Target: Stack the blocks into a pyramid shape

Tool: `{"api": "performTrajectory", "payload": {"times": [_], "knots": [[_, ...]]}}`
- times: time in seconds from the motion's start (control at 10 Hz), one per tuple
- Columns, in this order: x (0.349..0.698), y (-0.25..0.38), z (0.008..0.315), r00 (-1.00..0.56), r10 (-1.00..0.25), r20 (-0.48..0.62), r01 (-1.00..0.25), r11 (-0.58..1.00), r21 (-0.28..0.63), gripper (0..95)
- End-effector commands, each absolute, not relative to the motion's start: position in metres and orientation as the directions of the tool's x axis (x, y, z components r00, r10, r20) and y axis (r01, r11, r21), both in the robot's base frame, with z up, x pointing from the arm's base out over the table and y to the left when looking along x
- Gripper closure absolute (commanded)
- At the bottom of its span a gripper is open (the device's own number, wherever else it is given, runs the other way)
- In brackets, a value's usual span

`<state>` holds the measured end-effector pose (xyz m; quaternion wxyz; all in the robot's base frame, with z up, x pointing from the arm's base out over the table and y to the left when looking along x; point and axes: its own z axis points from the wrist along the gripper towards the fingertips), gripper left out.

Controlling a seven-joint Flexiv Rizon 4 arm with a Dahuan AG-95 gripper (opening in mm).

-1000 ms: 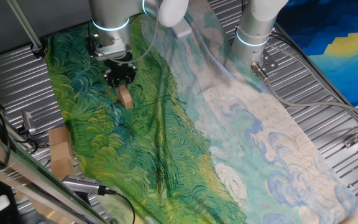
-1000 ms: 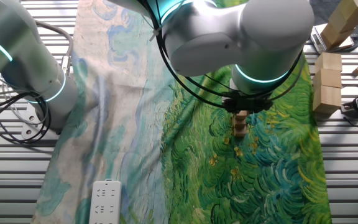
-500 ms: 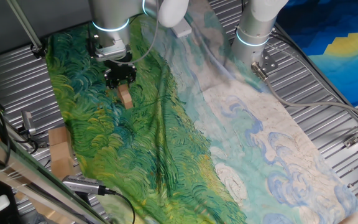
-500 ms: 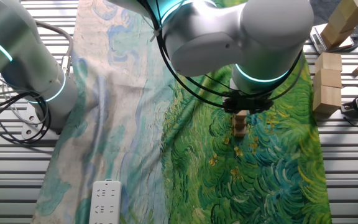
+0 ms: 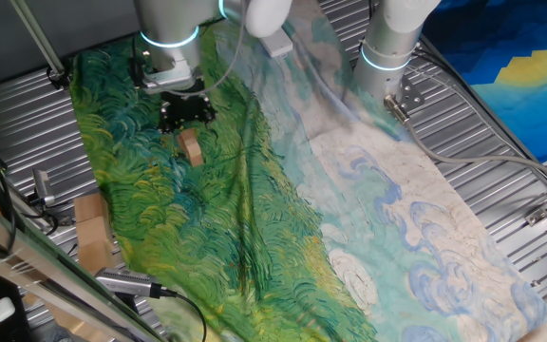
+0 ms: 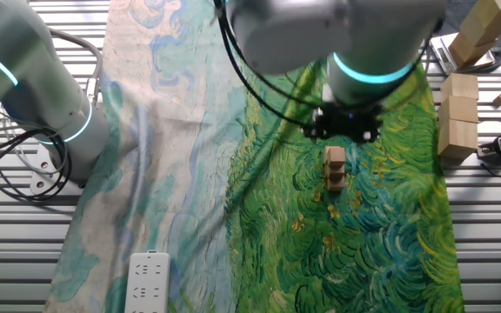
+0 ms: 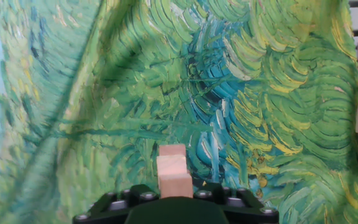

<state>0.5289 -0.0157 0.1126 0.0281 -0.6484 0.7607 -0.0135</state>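
Observation:
The blocks (image 5: 191, 147) are small light-brown wooden cubes piled in a short leaning column on the green painted cloth. The same blocks (image 6: 335, 168) show in the other fixed view, just below my gripper (image 6: 346, 132). My gripper (image 5: 183, 113) hangs a little above the top cube, apart from it, open with nothing between its fingers. In the hand view the blocks (image 7: 174, 169) rise stepwise toward the black gripper body at the bottom edge; the fingertips themselves are out of that frame.
Larger tan wooden pieces (image 6: 458, 113) stand off the cloth at the right, with another (image 6: 485, 22) behind. A flat tan piece (image 5: 89, 234) lies left of the cloth. A second arm's base (image 5: 387, 47) and a white power strip (image 6: 146, 283) stand on the slatted table.
My gripper has lifted straight up off the column and now hangs clear of the top cube. The cubes have stayed where they were.

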Motion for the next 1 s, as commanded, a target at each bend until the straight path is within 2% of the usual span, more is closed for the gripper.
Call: {"api": "performTrajectory", "payload": {"times": [0.1,0.4,1.0], "knots": [[0.548,0.006,0.111,-0.190,-0.982,-0.011,-0.980,0.190,-0.067,95.0],[0.570,0.025,0.118,-0.186,-0.981,0.050,-0.980,0.182,-0.077,95.0],[0.567,0.099,0.081,-0.348,-0.935,0.073,-0.935,0.340,-0.102,95.0]]}}
